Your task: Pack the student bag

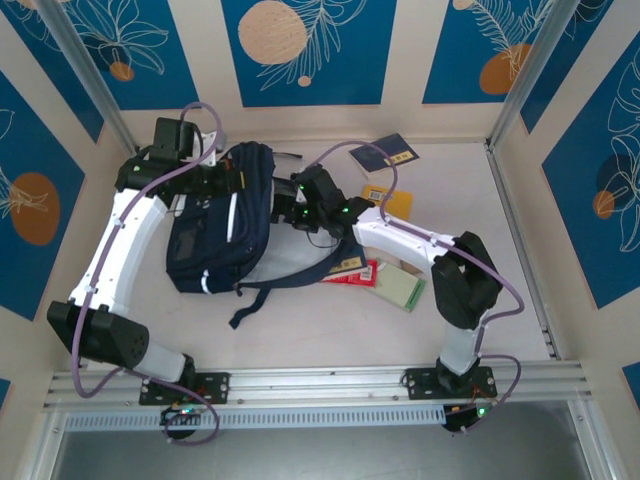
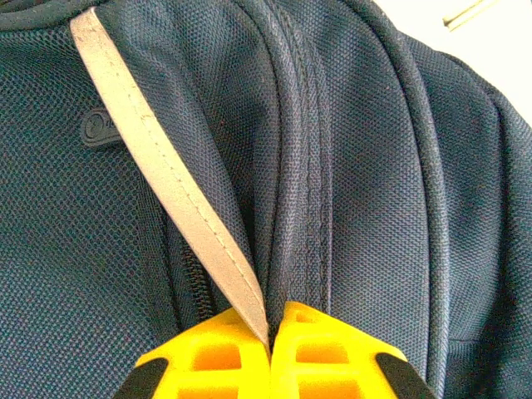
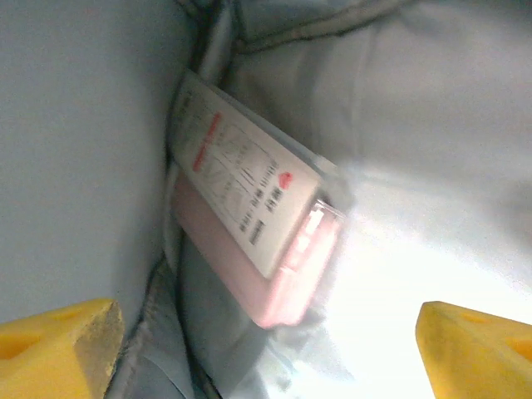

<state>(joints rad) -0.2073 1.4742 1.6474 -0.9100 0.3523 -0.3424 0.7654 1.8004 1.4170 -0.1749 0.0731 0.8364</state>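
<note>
On the left half of the desk (image 1: pixel 330 330) lies the student bag (image 1: pixel 215 240), flat. Its long axis runs from the far wall back toward the arm bases, tilted slightly. Its open side faces right, with pale lining spilling out toward the books.

Key relation: the bag mouth opens toward the right arm (image 1: pixel 400 235), which reaches across from the right and has its wrist at the opening. The left arm (image 1: pixel 120 240) comes in from the bag's left, at its far end. We judge the right arm to be the loader and the left arm to be the holder.

Left fingers (image 2: pixel 216 357): fully together, pinching a fold of navy fabric where the reflective stripe (image 2: pixel 166 191) runs down into the grip. The zipper seam sits just left of the pinch.

Right fingers (image 3: pixel 58 345): spread wide, with nothing between them and no contact that we can see. Pale grey lining (image 3: pixel 75 150) surrounds them, so we read them as inside the bag. A pink case (image 3: pixel 249 241) with a white printed label lies ahead of them, tilted and tucked against a fold of the lining. It is apart from both fingers.

Not yet packed, on the desk to the right of the bag:
- dark blue book (image 1: pixel 383 154)
- yellow book (image 1: pixel 398 203)
- red book (image 1: pixel 357 272)
- green notebook (image 1: pixel 403 288)

Our judgement is that the task is partway done. The next item should enter from the right, along the mouth held up by the left pinch.
</note>
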